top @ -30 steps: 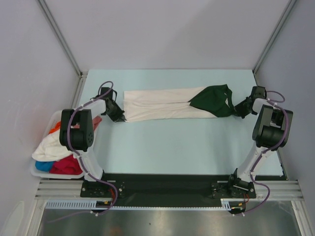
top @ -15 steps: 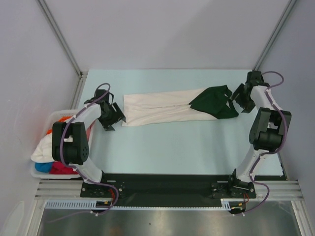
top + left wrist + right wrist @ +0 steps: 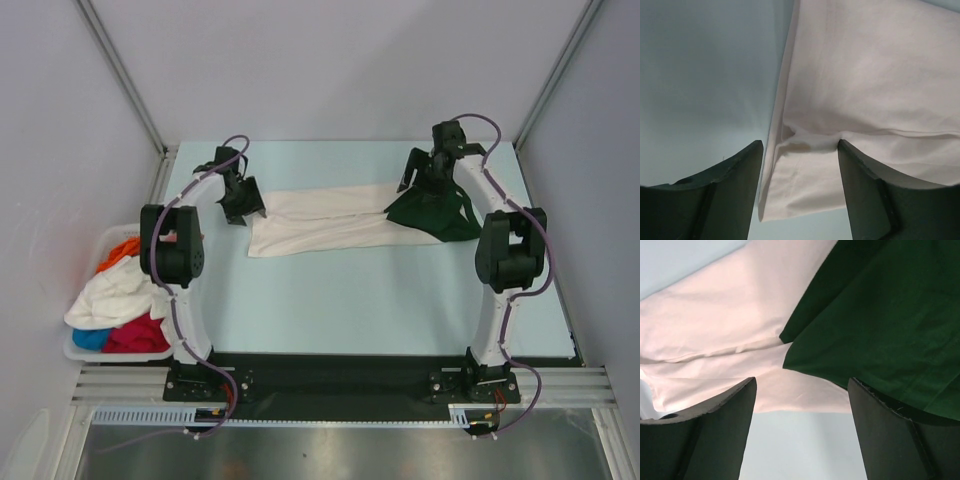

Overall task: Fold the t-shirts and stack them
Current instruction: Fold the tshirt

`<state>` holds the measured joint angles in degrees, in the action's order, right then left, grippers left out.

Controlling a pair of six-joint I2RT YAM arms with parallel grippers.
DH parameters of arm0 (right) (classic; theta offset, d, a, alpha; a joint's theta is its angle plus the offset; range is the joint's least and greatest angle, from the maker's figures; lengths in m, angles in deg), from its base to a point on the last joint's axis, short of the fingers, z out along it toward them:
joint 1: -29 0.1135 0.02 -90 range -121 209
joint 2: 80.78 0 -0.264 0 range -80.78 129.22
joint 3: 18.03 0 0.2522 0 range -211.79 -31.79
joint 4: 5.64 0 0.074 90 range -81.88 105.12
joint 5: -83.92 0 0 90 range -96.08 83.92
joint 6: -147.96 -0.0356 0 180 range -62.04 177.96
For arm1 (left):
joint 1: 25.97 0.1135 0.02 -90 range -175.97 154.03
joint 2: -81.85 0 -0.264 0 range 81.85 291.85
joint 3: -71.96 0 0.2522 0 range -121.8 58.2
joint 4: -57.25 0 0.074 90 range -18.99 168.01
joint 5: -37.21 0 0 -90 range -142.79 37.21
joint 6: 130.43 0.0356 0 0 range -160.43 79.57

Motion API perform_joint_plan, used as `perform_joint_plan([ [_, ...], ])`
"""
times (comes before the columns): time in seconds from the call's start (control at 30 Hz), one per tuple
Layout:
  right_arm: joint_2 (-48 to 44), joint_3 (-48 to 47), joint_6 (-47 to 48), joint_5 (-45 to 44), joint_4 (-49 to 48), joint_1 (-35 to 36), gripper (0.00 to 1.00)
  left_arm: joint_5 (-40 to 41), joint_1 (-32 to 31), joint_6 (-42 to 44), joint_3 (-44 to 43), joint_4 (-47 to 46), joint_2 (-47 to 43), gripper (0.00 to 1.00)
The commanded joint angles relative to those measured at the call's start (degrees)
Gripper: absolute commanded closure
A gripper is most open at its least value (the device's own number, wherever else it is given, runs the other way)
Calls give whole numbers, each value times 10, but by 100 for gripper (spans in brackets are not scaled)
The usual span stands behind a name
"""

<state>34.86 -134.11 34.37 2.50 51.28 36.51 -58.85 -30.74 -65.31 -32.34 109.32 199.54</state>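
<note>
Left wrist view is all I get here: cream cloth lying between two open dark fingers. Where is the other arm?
Observer: The right gripper is over the far edge of the dark green end of the same t-shirt, opposite your arm.
Operator: Has it got hold of the cloth?
Observer: No. The right wrist view shows its jaws open, with the green and cream cloth lying flat beneath them.
</note>
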Motion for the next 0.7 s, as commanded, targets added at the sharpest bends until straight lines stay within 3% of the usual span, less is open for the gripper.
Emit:
perform_joint_plan([
  [0.0, 6, -9, -11, 27, 11, -11, 21, -10, -6, 20, -50, 5, 18, 34],
  [0.17, -1, 3, -6, 9, 15, -16, 21, -11, -7, 17, -59, 12, 32, 55],
  [0.23, -2, 9, -10, 4, 15, -21, 21, 5, -6, 15, -59, 19, 33, 79],
  [0.27, -3, 12, -14, 0, 14, -25, 21, 19, -6, 12, -57, 26, 34, 100],
  [0.43, -5, 37, -33, 7, -1, -40, 27, 77, 4, -2, -52, 34, 41, 100],
  [0.57, 1, 40, -27, 73, -31, -40, 43, 79, 9, -9, -60, 39, 58, 100],
  [0.67, 19, 27, -35, 96, -29, -22, 63, 72, 8, -13, -60, 40, 62, 99],
])
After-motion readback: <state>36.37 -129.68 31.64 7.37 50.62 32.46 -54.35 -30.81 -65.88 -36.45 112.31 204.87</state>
